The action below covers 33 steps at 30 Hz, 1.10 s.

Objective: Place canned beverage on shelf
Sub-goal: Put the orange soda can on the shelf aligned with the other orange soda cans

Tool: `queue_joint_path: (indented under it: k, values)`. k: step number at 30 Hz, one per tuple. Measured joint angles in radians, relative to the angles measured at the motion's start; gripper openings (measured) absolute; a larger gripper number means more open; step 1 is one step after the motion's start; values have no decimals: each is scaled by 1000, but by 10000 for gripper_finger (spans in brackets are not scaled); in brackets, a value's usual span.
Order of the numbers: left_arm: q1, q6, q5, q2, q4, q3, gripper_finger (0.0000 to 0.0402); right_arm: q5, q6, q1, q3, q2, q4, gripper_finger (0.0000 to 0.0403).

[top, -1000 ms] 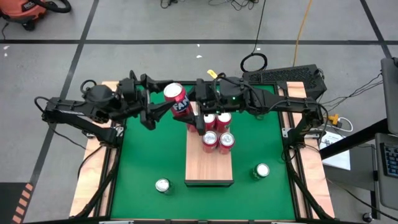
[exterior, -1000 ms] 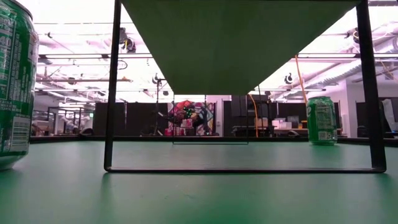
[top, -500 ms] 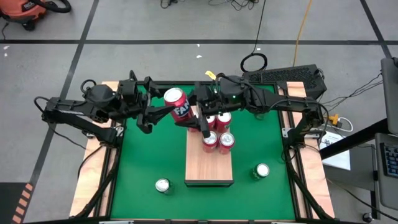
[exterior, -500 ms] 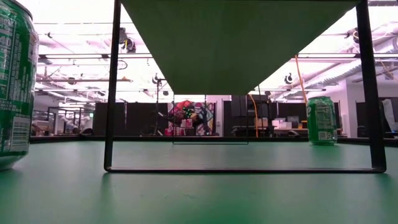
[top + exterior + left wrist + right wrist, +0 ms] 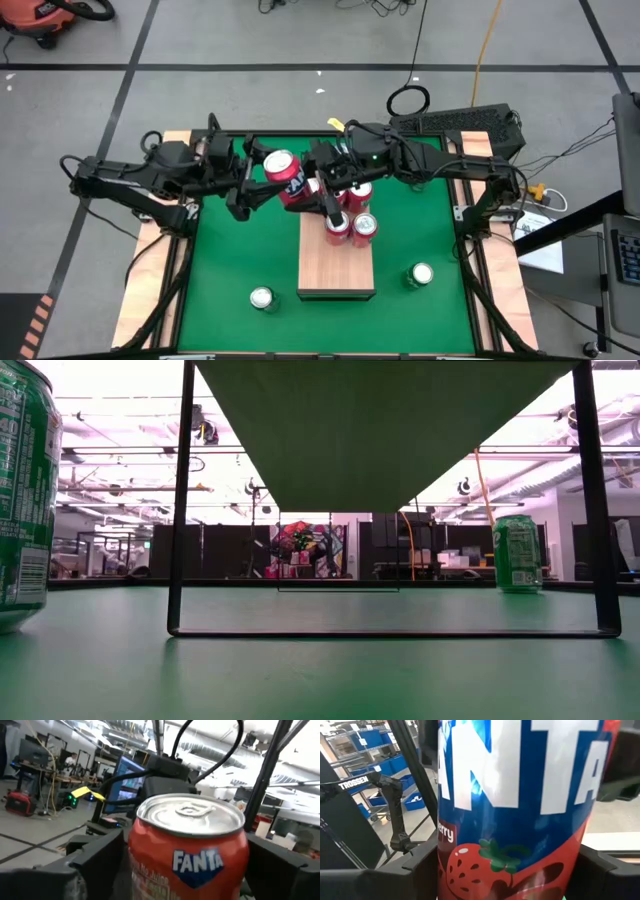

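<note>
- Two green cans (image 5: 261,297) (image 5: 421,274): upright on the green desk (image 5: 230,260), near edge, either side of the shelf.
- Shelf (image 5: 335,270): pale wood, mid-desk; a cluster of red cans (image 5: 350,222) on its far half.
- Red soda can (image 5: 285,172): tilted in the air just off the shelf's far left corner, lower and nearer it than a second ago. Reads "FANTA", with a strawberry picture.
- Right end effector (image 5: 316,188): clamped on this can.
- Left end effector (image 5: 264,183): fingers flank the can top; grip cannot be told. It has shifted inward.
- Far arm: marked "TROSSEN".
</note>
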State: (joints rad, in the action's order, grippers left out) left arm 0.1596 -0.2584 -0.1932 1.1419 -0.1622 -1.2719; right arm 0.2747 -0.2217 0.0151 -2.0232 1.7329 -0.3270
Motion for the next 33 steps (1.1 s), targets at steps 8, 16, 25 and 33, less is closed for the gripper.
queue_joint_path:
  k: [8, 16, 25, 33]
  values:
    - [6, 64, 63, -2, -13, 0, 364, 23, -28, 0, 0, 0, 1, 294]
    - [13, 94, 63, 8, -44, 0, 298, 24, -38, 1, -2, 0, 2, 294]
    - [12, 90, 82, 12, -52, 0, 290, -20, -23, 2, -3, 0, 1, 327]
    - [19, 90, 73, 13, -14, 1, 288, -72, -50, 2, -3, -17, -108, 354]
